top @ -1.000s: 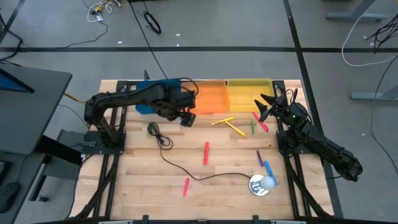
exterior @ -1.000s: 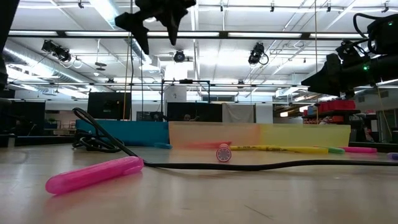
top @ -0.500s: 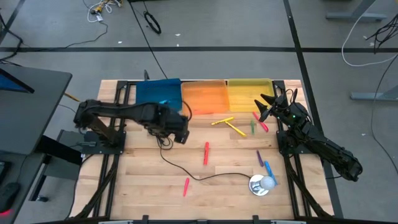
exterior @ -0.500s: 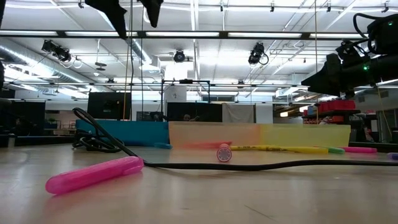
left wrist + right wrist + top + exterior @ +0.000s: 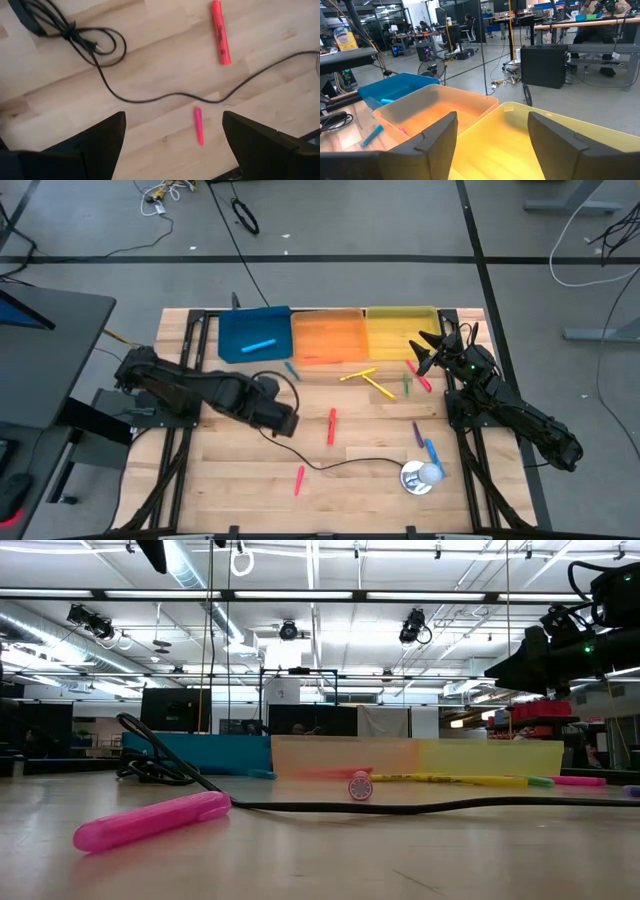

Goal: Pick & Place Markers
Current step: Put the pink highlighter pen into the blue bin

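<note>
Markers, high view: scattered over the table [image 5: 230, 490]; one blue marker [image 5: 260, 343] lies in the blue tray [image 5: 232, 330], another blue marker beside tray [image 5: 292, 368] on the wood, yellow pair [image 5: 366, 379] and green marker [image 5: 406, 385] near the yellow tray [image 5: 400, 315], red marker [image 5: 331, 426] mid-table, pink marker [image 5: 299, 479] toward the near edge.
Left gripper, high view: left gripper [image 5: 283, 420] hangs over the black cable [image 5: 330, 465], well to the left of the red marker.
Right gripper, high view: right gripper [image 5: 424, 352] waits near the yellow tray, fingers apart, holding nothing.
Low view: pink marker lies flat on the wood in the foreground; it alone shows the round end of the red marker facing the camera, so that one may roll.
Left wrist view: fingers [image 5: 97, 142] spread wide and empty; red and pink markers both lie below, clear of the cable, which the overhead view leaves less plain.
Right wrist view: orange tray [image 5: 435, 107] beside the yellow one.
Handling: markers look light, stiff, smooth; best pinched across the middle of the barrel.
</note>
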